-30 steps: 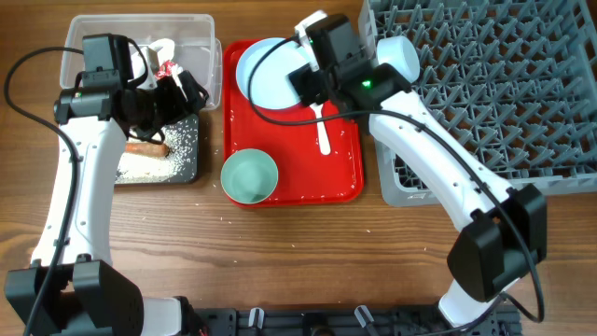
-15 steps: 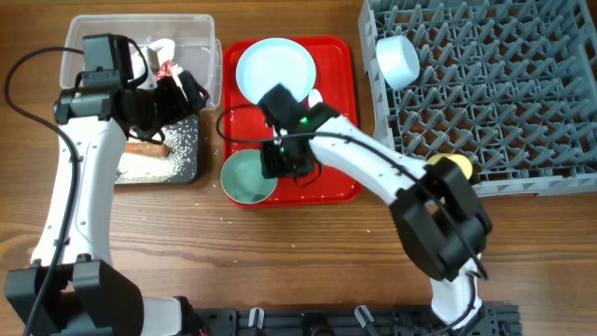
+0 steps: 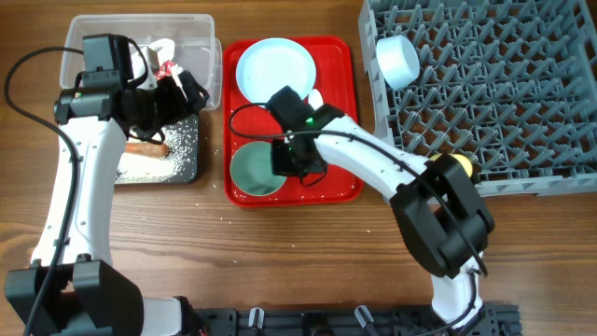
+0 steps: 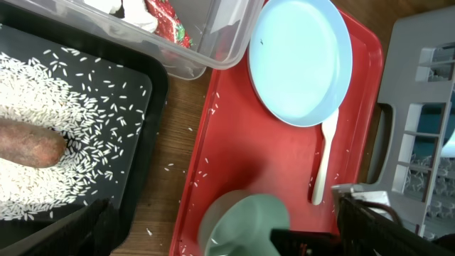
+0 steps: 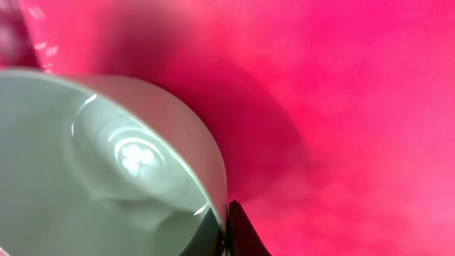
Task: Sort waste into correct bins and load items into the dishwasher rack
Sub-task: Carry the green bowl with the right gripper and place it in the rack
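Bowl (image 3: pixel 250 173) nudged rightward on tray (image 3: pixel 336 187), right hand (image 3: pixel 287 161) — finger at rim

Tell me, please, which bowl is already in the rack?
The white bowl, in the rack's far corner beside the red tray; the pale-green bowl sits on that tray.

Overhead: bright, even light from above, soft shadows, all sharp. Left wrist: sharp, bottom corners dark. Right wrist: too close, tray (image 5: pixel 355 99) blurred pink, glare spots inside bowl (image 5: pixel 106 163), shadow beside rim.
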Action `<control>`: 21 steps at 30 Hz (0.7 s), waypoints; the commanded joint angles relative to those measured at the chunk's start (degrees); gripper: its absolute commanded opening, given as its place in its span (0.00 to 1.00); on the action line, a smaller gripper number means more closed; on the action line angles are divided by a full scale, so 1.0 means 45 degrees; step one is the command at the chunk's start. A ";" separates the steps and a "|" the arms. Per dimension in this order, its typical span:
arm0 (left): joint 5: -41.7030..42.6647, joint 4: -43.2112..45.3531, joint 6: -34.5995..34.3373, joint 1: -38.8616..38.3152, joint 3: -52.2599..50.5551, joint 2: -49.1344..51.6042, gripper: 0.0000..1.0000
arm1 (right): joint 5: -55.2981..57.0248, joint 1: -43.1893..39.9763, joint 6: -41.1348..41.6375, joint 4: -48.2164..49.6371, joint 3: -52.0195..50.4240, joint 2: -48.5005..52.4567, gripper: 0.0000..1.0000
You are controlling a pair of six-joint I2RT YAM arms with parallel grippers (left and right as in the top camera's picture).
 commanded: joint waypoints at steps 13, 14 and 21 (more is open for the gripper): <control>-0.0073 0.0019 0.0112 0.0034 0.0136 0.0083 1.00 | 1.5664 -0.3109 -0.6630 -0.2293 0.1001 -0.6377 0.04; -0.0073 0.0015 0.0112 0.0034 0.0136 0.0083 1.00 | 1.5956 -0.3109 -0.7193 -0.2297 0.0879 -0.6217 0.04; -0.0073 0.0019 0.0112 0.0034 0.0141 0.0083 1.00 | 1.7855 -0.3172 -0.9617 -0.2312 0.0646 -0.3555 0.04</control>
